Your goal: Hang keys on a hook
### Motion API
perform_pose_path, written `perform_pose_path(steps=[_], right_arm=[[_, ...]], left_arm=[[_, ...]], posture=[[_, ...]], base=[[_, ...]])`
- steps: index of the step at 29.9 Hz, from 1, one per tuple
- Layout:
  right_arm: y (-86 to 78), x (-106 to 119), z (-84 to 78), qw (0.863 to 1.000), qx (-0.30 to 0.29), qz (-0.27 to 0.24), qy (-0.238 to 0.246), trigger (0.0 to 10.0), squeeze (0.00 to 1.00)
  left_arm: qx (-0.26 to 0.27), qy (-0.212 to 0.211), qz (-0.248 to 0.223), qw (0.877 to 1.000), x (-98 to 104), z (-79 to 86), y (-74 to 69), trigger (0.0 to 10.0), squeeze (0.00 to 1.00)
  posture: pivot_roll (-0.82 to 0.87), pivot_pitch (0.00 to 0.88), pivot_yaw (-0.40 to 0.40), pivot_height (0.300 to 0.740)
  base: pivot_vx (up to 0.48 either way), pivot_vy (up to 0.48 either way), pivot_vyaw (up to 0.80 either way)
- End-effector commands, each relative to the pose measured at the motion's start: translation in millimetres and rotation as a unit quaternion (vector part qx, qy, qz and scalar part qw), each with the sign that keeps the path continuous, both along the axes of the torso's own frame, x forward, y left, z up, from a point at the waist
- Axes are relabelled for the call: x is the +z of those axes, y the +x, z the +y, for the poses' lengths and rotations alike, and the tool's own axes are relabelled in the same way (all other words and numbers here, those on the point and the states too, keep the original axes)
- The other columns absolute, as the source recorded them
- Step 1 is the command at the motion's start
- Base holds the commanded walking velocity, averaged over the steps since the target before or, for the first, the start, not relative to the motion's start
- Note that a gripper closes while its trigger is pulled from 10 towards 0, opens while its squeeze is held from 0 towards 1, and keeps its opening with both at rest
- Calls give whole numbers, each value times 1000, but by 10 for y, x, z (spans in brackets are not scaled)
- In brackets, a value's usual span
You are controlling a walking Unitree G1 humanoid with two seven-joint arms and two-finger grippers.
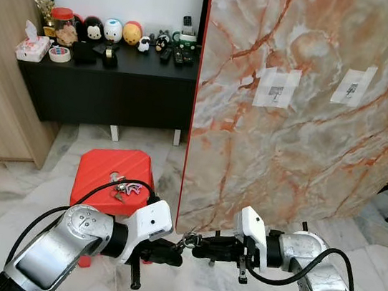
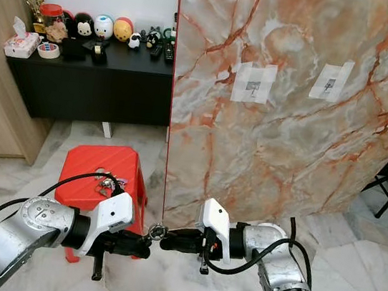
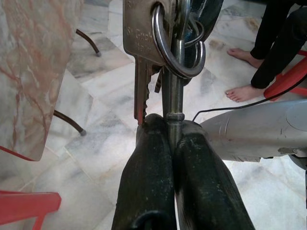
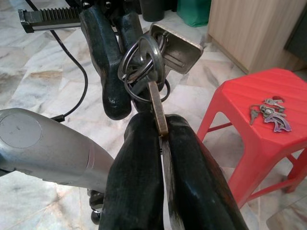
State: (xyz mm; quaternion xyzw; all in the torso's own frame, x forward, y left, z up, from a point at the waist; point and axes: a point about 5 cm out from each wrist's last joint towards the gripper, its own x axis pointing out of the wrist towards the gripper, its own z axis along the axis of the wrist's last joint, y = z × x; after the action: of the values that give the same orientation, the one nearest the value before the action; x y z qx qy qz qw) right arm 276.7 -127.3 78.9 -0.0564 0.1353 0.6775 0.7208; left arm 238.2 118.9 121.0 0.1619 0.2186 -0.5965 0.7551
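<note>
Both grippers, left gripper (image 1: 178, 250) and right gripper (image 1: 198, 247), seemingly pinch keys (image 1: 188, 240) between them.

Little can be read. The head of the key (image 3: 140, 33) in the left wrist view bears stamped letters: the start of a word that looks like "St Gu", with the rest hidden behind the key ring (image 3: 178, 43), so the brand cannot be made out in full. Three white paper labels are taped on the upright marble slab (image 1: 307, 161): one (image 1: 276, 88) near its middle, one (image 1: 352, 86) further toward its right edge, and one cut off at that edge. Each carries a small dark mark, too small to make out. Nothing on the black sideboard (image 1: 116, 84) shows legible print.
</note>
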Motion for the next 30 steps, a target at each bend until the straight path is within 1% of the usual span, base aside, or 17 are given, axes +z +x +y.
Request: perform_pose_path(steps=[1,9,12,13,14,15,17,23,26,27,30], right_arm=[[31,14,-55,1000,-12,-4,-5,0,0],[43,8,-82,1000,-19,-4,-9,0,0],[54,6,-100,1000,-24,-6,-13,0,0],[61,5,-110,999,-27,-7,-16,0,0],[64,3,-114,999,-28,-7,-18,0,0],[66,1,-117,999,-29,-8,-19,0,0],[68,-1,-119,999,-30,-8,-20,0,0],[82,-5,-157,999,-40,-4,-23,0,0],[81,-29,-198,998,-51,2,-30,0,0],[81,-52,-235,998,-60,4,-35,0,0],[84,-109,-303,995,-88,14,-43,0,0]], left_arm=[[-16,-1,0,1000,25,-35,-18,10000,0],[-11,9,-8,1000,0,-14,-12,10000,0],[4,18,-32,999,-14,14,42,10000,0],[14,20,-41,999,-20,32,73,10000,227],[20,19,-39,999,-25,42,82,10000,745],[23,17,-36,999,-29,47,85,10000,1000],[22,17,-33,999,-33,55,78,10000,1000],[28,45,-29,998,-118,128,65,10000,1000],[36,72,-31,996,-191,193,69,10000,1000],[43,92,-36,994,-234,244,81,10000,1000],[86,107,-51,989,-283,340,153,10000,1000]], posture=[[93,0,-52,740],[94,0,-54,740],[93,0,-54,740],[94,0,-56,740],[94,0,-56,740],[94,0,-56,740],[94,0,-56,740],[93,0,-61,740],[93,0,-61,740],[89,0,-64,740],[87,0,-65,740]], base=[[0,0,0],[0,0,0],[0,0,0],[0,0,0],[0,0,0],[0,0,0],[0,0,0],[0,0,0],[0,0,0],[0,0,0],[0,0,0]])
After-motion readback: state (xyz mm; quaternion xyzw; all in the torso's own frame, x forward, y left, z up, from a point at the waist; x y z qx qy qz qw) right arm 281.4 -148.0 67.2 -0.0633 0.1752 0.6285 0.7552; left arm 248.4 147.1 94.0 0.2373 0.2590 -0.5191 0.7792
